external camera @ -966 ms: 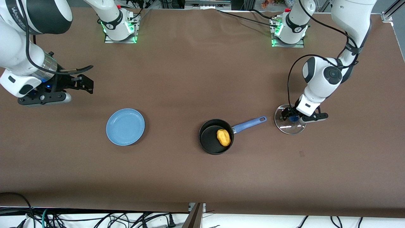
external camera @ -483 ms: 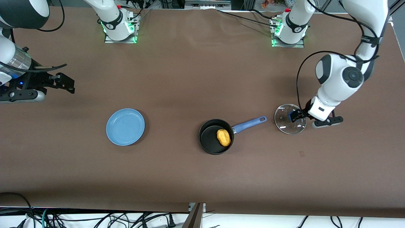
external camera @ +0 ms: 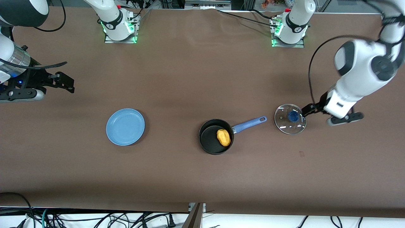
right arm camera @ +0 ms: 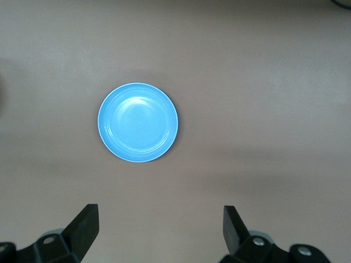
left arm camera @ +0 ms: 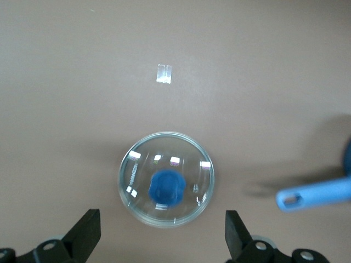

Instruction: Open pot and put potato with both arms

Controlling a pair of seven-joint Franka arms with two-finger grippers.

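The black pot (external camera: 211, 137) with its long blue handle (external camera: 250, 123) stands open on the brown table. The yellow-orange potato (external camera: 223, 137) lies inside it. The glass lid (external camera: 290, 119) with its blue knob (external camera: 293, 116) lies flat on the table beside the handle's tip, toward the left arm's end. My left gripper (external camera: 310, 109) is open and empty, up in the air just off the lid's edge. The left wrist view shows the lid (left arm camera: 137, 186), the knob (left arm camera: 168, 188) and the handle's tip (left arm camera: 312, 196) below my open left gripper (left arm camera: 163, 236). My right gripper (external camera: 65, 84) is open and empty, up at the right arm's end of the table.
A flat light-blue plate (external camera: 125, 126) lies toward the right arm's end, level with the pot. It also shows in the right wrist view (right arm camera: 138, 122), beyond my right gripper (right arm camera: 159, 227). A small tape mark (external camera: 301, 154) lies nearer the front camera than the lid.
My left gripper has let go of the lid's knob, risen and drawn off toward the left arm's end. My right arm drew back toward its end, then stopped.
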